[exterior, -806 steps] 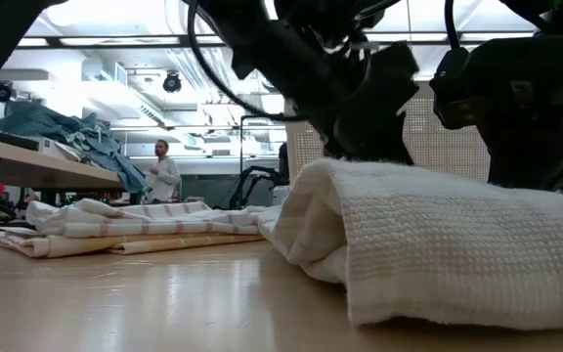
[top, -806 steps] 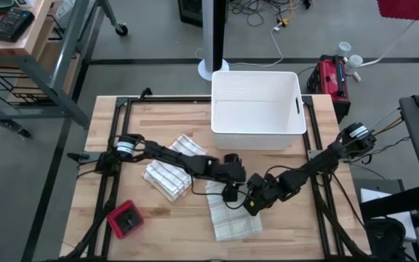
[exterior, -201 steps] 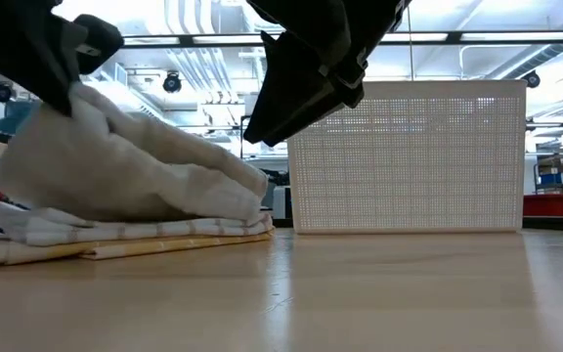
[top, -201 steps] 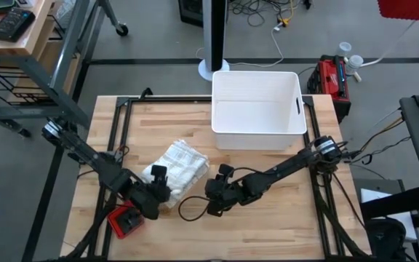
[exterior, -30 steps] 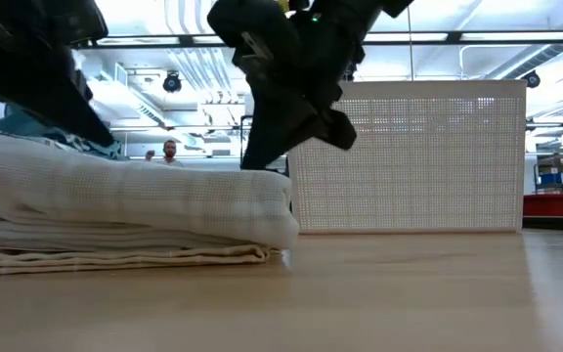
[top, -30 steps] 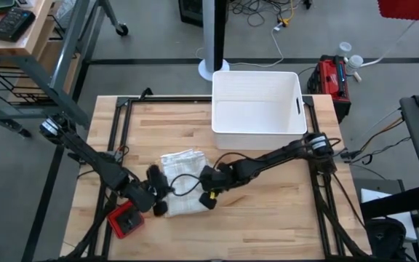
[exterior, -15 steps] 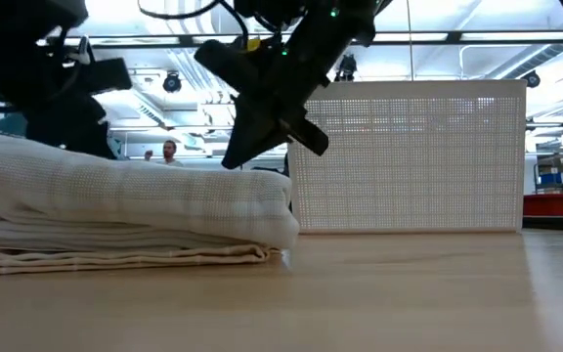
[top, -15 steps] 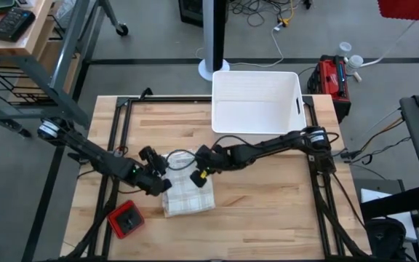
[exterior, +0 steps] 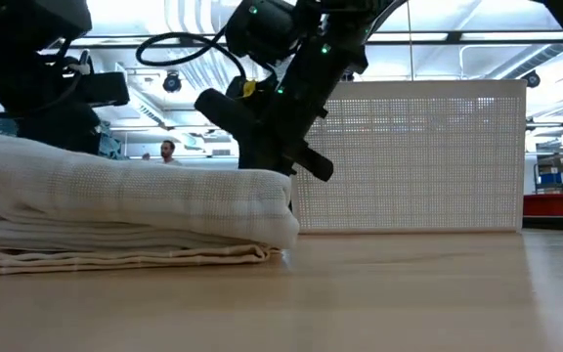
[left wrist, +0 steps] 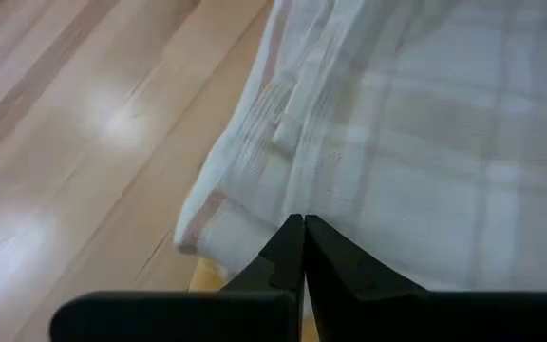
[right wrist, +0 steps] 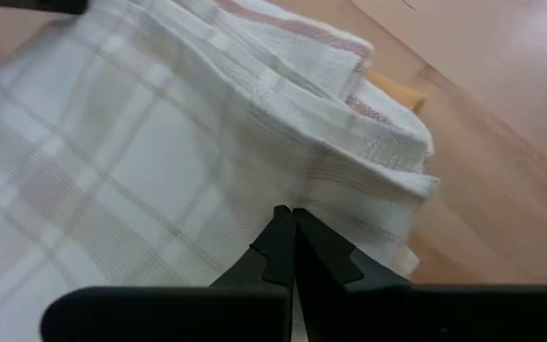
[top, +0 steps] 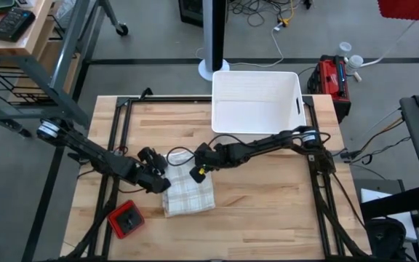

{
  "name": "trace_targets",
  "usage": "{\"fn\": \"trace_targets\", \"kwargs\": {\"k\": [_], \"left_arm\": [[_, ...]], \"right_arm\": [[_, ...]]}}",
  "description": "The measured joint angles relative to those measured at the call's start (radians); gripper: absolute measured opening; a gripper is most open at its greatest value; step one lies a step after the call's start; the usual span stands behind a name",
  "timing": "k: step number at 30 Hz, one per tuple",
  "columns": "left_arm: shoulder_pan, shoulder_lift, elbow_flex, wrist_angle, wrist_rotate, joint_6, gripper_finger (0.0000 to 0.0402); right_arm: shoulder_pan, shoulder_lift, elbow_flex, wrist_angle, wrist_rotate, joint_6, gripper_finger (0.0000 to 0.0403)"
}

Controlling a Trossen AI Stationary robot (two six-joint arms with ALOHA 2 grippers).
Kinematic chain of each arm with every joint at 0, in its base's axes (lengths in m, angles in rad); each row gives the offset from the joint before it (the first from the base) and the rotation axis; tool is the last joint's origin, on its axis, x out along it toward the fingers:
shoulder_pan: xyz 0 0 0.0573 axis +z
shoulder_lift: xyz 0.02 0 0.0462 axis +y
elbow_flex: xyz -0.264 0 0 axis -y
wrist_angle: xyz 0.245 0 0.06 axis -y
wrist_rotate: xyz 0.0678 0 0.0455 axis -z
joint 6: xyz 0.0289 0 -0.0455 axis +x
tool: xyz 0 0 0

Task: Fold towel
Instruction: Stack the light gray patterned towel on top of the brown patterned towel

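Lying folded on the wooden table, the soft white checked cloth towel looks light and limp; corners suit gripping. Left gripper and right gripper, jaws closed and empty, hover at its left edge and over its back right corner, respectively.

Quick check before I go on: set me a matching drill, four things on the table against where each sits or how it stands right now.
Things:
1. towel
2. white bin
3. red box
4. right gripper

Places or states:
A. table's back edge, right of centre
B. folded, on top of the stack between both arms
C. shut, over the stack's back right corner
D. front left corner of the table

Pairs: 1-B, 2-A, 3-D, 4-C

The left gripper is shut too, at the stack's left edge.
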Motion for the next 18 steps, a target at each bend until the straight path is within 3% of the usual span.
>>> {"fn": "trace_targets", "kwargs": {"k": [8,18], "left_arm": [[-0.002,-0.057,0.051,-0.103,0.044,0.010,0.0001],[0.007,-0.225,0.077,-0.086,0.055,0.139,0.0001]], "right_arm": [[0.008,-0.018,0.000,-0.042,0.000,-0.002,0.0000],[0.011,-0.095,0.000,-0.054,-0.012,-0.094,0.0000]]}}
